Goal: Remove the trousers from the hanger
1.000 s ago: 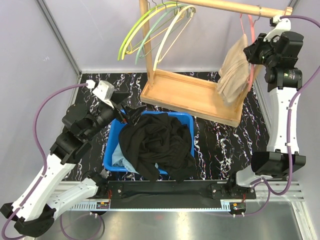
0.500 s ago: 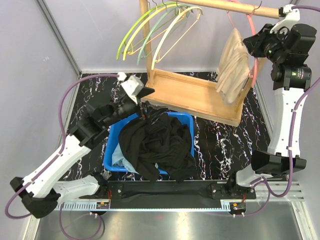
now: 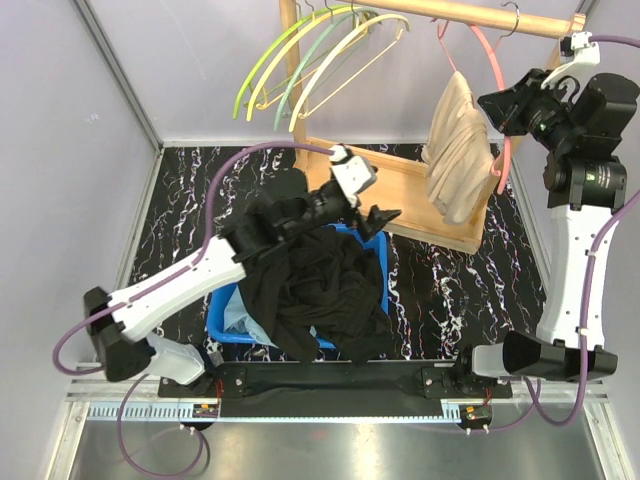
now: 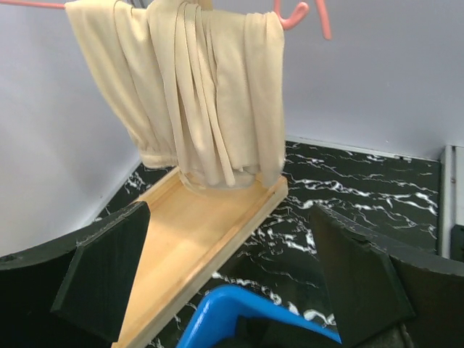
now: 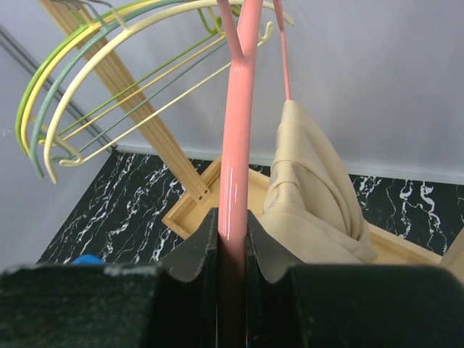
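Note:
The beige trousers (image 3: 455,150) hang folded over a pink hanger (image 3: 497,95) on the wooden rail (image 3: 480,15). They also show in the left wrist view (image 4: 196,94) and the right wrist view (image 5: 312,196). My right gripper (image 3: 503,108) is shut on the pink hanger's arm (image 5: 235,145). My left gripper (image 3: 385,215) is open and empty, above the far edge of the blue bin (image 3: 232,262), short of the beige trousers. Black trousers (image 3: 320,290) lie heaped in the bin, with light blue cloth (image 3: 240,318) under them. The red patterned pair is hidden.
A wooden rack with a tray base (image 3: 390,190) stands at the back. Several empty green, yellow and cream hangers (image 3: 310,60) hang at the rail's left end. The rack's upright post (image 3: 290,70) is beside them. Grey walls close the left and back sides.
My left arm has swung up and right from the bin's left side toward the beige trousers. My right gripper has moved the pink hanger and trousers slightly left along the rail.

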`<state>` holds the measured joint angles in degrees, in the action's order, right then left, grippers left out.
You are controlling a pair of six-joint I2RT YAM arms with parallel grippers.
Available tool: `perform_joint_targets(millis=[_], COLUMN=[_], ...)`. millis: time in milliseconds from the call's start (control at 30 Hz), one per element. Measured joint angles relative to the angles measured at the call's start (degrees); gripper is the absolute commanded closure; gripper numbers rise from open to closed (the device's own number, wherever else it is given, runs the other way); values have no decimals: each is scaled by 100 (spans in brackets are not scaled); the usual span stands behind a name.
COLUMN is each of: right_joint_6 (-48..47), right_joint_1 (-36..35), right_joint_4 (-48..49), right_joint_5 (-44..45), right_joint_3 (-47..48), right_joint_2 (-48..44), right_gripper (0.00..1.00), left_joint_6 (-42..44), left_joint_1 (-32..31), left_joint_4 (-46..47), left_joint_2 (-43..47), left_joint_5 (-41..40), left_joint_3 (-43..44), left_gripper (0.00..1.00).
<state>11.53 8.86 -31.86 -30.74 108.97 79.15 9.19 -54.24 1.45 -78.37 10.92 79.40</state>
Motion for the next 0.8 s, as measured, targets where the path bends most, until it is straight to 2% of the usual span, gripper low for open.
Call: perform_joint_targets(millis=[467, 733, 800], right_joint_6=[229, 240, 240], right_joint_1=[0, 0, 0], right_joint_4=[439, 590, 634], right_joint_5=[-599, -944, -988], right_joint_3=[-1429, -2199, -2358], right_joint_2=[-1375, -2343, -2531], right_gripper=[100, 100, 100], left_joint_6=[599, 671, 667], left_joint_1=[-529, -560, -560], left_joint_4=[870, 1187, 1285], left_joint_2=[-2072, -2378, -2428], left_joint_5=[-328, -787, -999], left_joint_3=[994, 1075, 1099], left_gripper=[1, 1, 7])
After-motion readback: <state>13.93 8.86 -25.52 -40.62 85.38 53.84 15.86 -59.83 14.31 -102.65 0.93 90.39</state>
